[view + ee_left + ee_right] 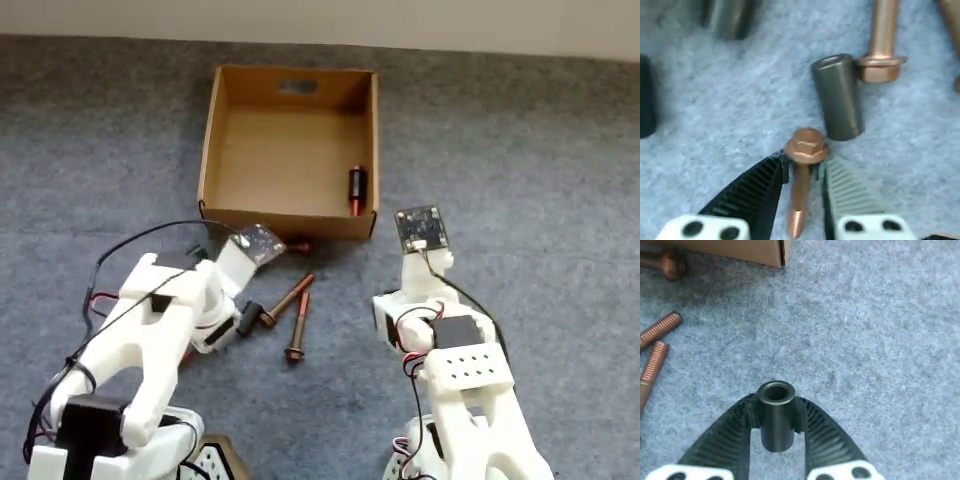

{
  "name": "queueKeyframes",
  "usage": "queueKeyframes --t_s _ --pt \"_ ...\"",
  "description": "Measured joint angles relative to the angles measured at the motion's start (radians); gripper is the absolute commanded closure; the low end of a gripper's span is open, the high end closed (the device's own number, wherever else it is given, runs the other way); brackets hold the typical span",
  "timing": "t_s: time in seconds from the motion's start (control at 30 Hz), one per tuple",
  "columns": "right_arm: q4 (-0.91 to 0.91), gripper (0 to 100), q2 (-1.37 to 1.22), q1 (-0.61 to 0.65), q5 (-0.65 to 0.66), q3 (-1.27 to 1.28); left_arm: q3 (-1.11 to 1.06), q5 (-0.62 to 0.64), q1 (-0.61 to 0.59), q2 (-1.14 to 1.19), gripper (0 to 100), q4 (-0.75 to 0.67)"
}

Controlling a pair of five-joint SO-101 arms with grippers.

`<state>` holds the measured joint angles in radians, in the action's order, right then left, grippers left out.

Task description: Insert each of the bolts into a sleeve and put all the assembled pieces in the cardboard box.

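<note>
My left gripper (pixel 802 169) is shut on a copper bolt (pixel 801 165), holding its shank just below the hex head, low over the carpet. Just beyond the bolt's head a dark sleeve (pixel 837 97) lies on the carpet, with another bolt's head (pixel 880 65) beside it. My right gripper (pixel 776 415) is shut on a black sleeve (pixel 776 412), its open bore facing outward. The cardboard box (pixel 215 150) stands at the back with one assembled piece (pixel 357 190) by its right wall. Two loose bolts (pixel 288 300) (pixel 298 330) lie between the arms.
Another bolt (pixel 298 245) lies against the box's front wall and appears again as a bolt (pixel 665 262) by the box corner (pixel 765 252). A second dark sleeve (pixel 727 17) lies farther off. Grey carpet right of the right arm (pixel 450 350) is open.
</note>
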<state>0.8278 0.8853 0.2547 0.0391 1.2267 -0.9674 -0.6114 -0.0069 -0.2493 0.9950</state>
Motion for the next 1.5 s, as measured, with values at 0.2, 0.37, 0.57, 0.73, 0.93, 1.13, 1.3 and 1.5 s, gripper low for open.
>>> queueKeyframes --t_s 0.2,0.37,0.57,0.73,0.93,1.13,1.3,1.5 --pt "0.0 99.2 0.002 0.0 0.0 0.003 0.0 0.058 0.0 0.0 99 -0.002" --pt "0.0 99.2 0.002 0.0 0.0 0.003 0.032 0.063 -0.008 -0.014 99 0.049" --pt "0.0 99.2 0.002 0.002 0.0 0.003 0.103 0.226 -0.055 -0.23 99 0.115" --pt "0.0 99.2 0.002 0.032 0.0 -0.026 0.106 0.385 -0.057 -0.489 99 0.107" --pt "0.0 99.2 0.002 0.109 0.0 -0.164 0.106 0.566 -0.057 -0.74 99 0.066" --pt "-0.008 99.2 0.002 0.167 0.0 -0.301 0.106 0.721 -0.057 -0.872 99 -0.104" --pt "-0.14 99.2 0.002 0.172 0.0 -0.362 0.106 0.802 -0.04 -0.914 99 -0.255" --pt "-0.238 99.2 0.002 0.226 0.0 -0.364 0.106 0.809 0.083 -0.956 99 -0.336"
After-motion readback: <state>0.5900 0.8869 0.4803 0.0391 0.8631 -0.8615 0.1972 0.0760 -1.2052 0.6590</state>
